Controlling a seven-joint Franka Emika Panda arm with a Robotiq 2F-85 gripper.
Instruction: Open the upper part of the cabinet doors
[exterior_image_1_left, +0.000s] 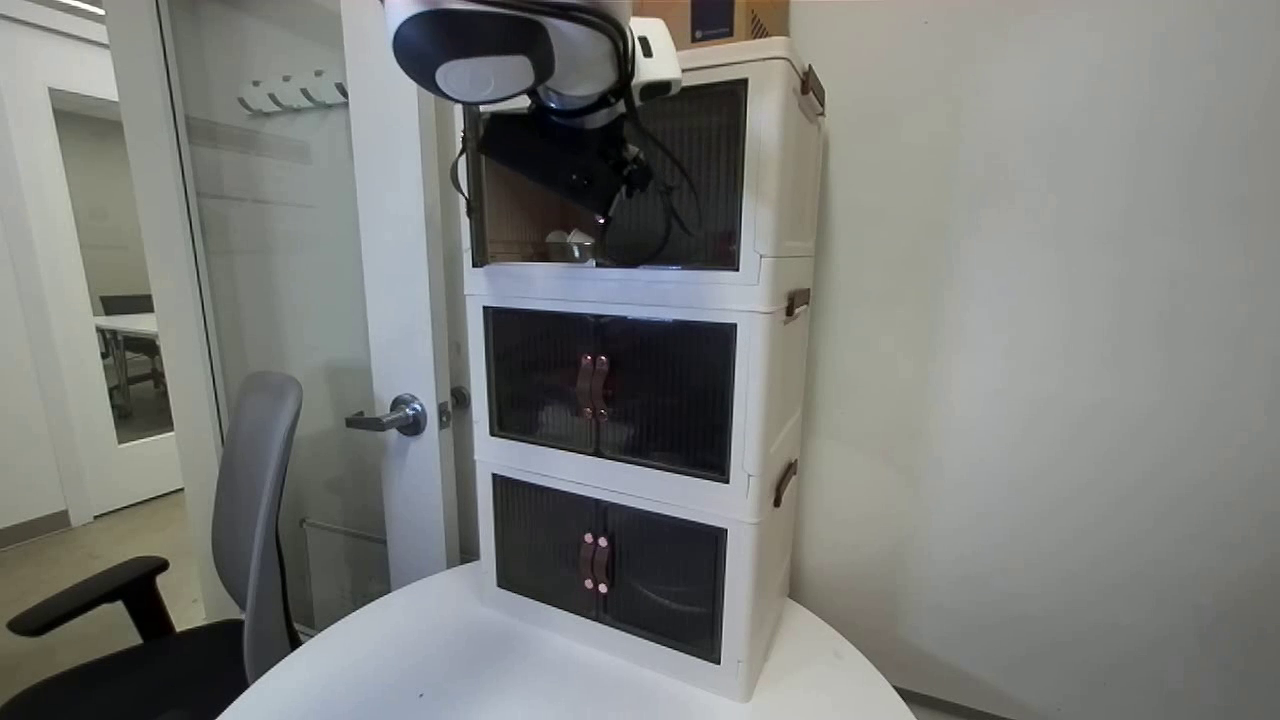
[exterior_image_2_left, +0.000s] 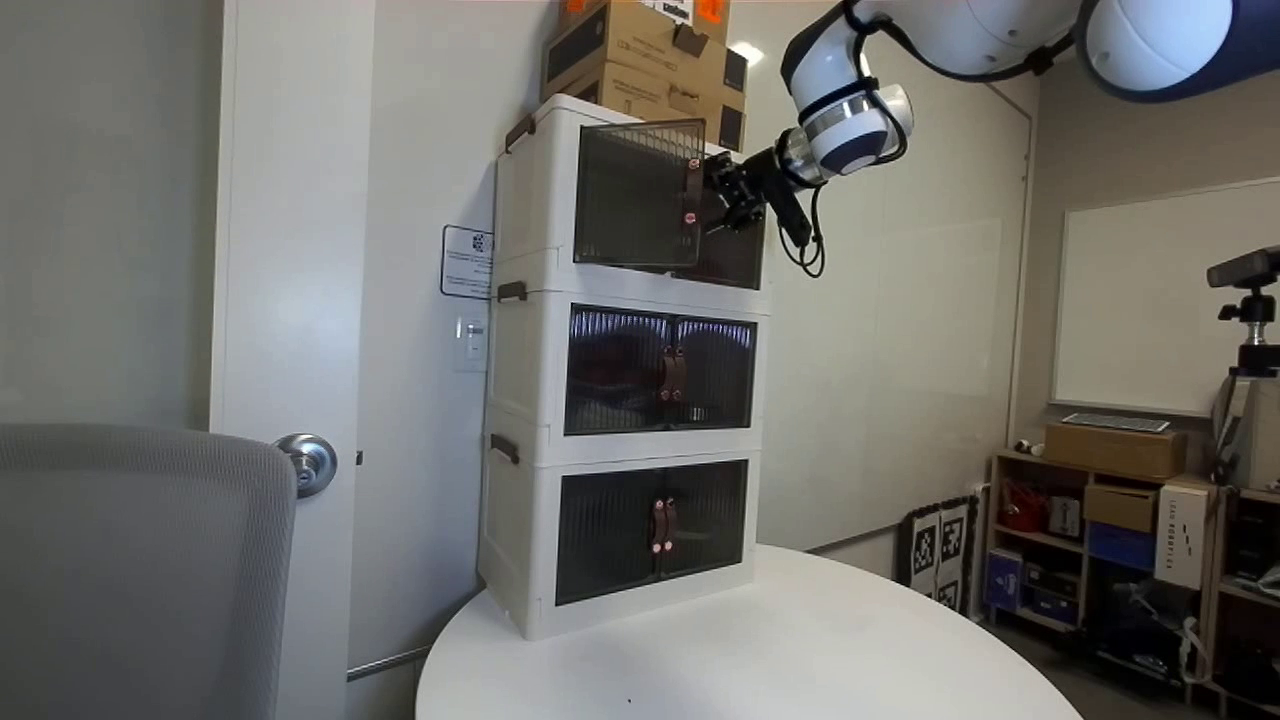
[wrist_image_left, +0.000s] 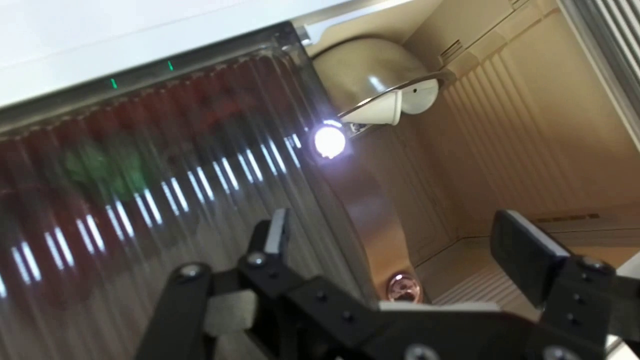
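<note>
The cabinet (exterior_image_2_left: 545, 370) is white with three tiers on a round table. In its top tier a dark door panel (exterior_image_2_left: 640, 200) stands swung outward, carrying a coppery handle (exterior_image_2_left: 692, 190). The matching panel (exterior_image_1_left: 715, 170) appears flush with the frame. In the wrist view that ribbed panel (wrist_image_left: 165, 225) fills the left, with its coppery strap handle (wrist_image_left: 382, 225) along the free edge. My gripper (wrist_image_left: 400, 240) is open, its fingers spread to either side of the strap and apart from it. In an exterior view the gripper (exterior_image_2_left: 718, 197) is beside the swung-out door's handle edge.
Inside the top tier sits a bowl (wrist_image_left: 372, 70) with white cups. Cardboard boxes (exterior_image_2_left: 660, 75) rest on the cabinet. Both lower tiers have closed doors (exterior_image_1_left: 610, 390). The white table (exterior_image_2_left: 800, 640) bears the cabinet; a grey chair (exterior_image_1_left: 255, 500) stands near it.
</note>
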